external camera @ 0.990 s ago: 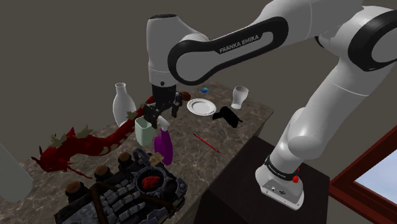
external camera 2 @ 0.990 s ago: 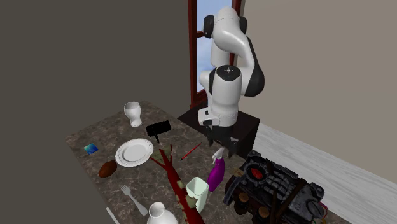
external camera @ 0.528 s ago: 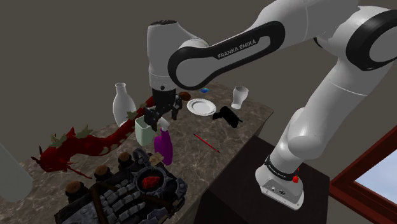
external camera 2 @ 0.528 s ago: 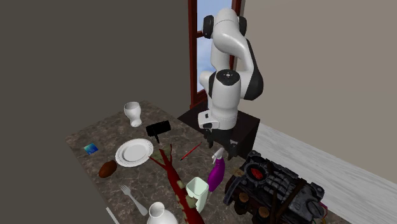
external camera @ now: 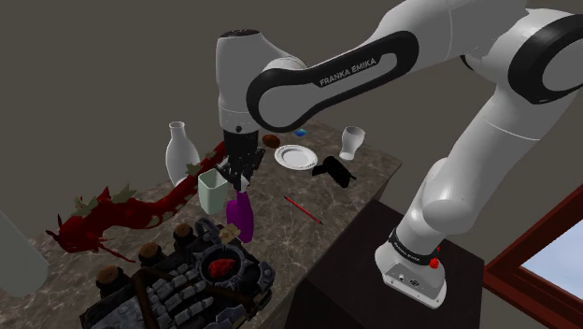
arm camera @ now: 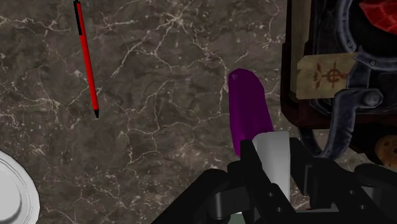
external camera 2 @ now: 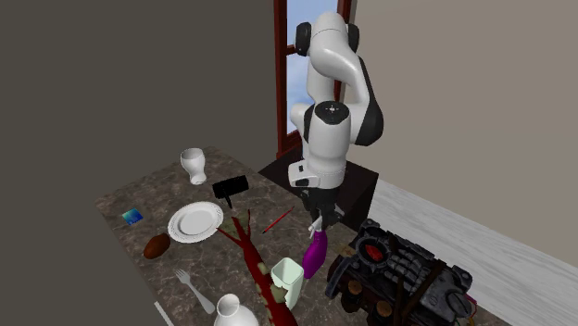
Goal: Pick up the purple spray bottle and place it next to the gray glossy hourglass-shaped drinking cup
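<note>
Over the dark marble tabletop (external camera: 280, 184), the black pincer (external camera: 238, 183) has closed. Its fingers stood open a moment before and now grip the white head of the purple spray bottle (external camera: 241, 217). The bottle stands upright, well apart from the pale glossy hourglass-shaped cup (external camera: 351, 142). I judge it ready to be lifted toward this cup.

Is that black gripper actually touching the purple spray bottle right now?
Touching. In the wrist view the gripper has its fingers pressed against both sides of the white head of the purple spray bottle, with no gap showing.
</note>
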